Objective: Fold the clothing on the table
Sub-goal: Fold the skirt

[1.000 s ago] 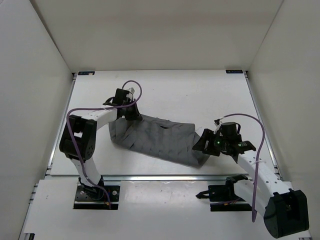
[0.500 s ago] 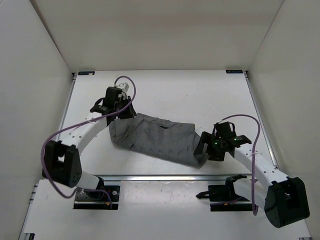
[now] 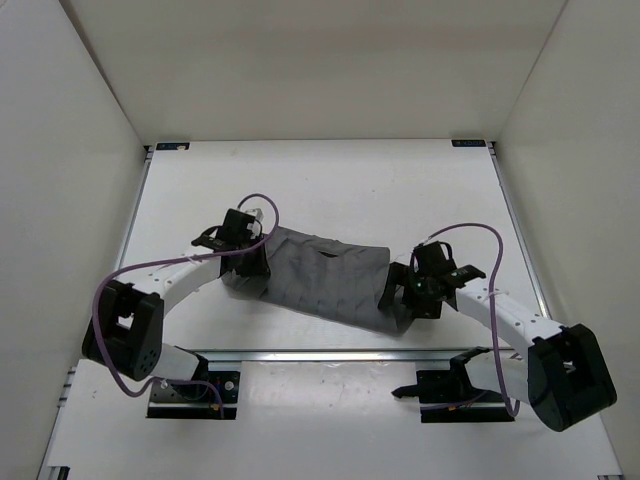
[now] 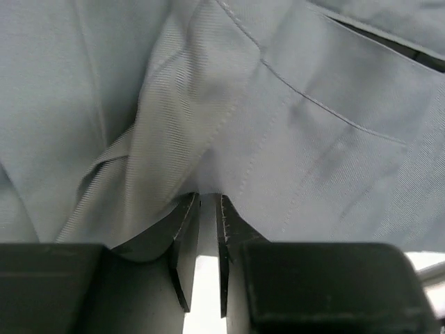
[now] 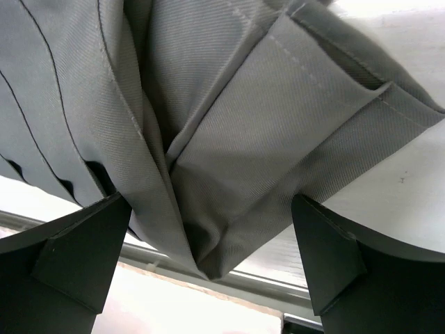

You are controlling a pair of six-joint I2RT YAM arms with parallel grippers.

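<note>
The left gripper point(image 4: 207, 198) stood only a narrow slit apart, with no cloth between its jaws. The clothing point(image 3: 320, 280) lay just ahead of its tips, probably so that an edge could be taken. The right gripper point(image 5: 208, 209) was wide open around the folded right corner, not pinching it. A second before, the left was shut and the right less open. The clothing had hardly moved on the worktop point(image 3: 400, 190).
</note>
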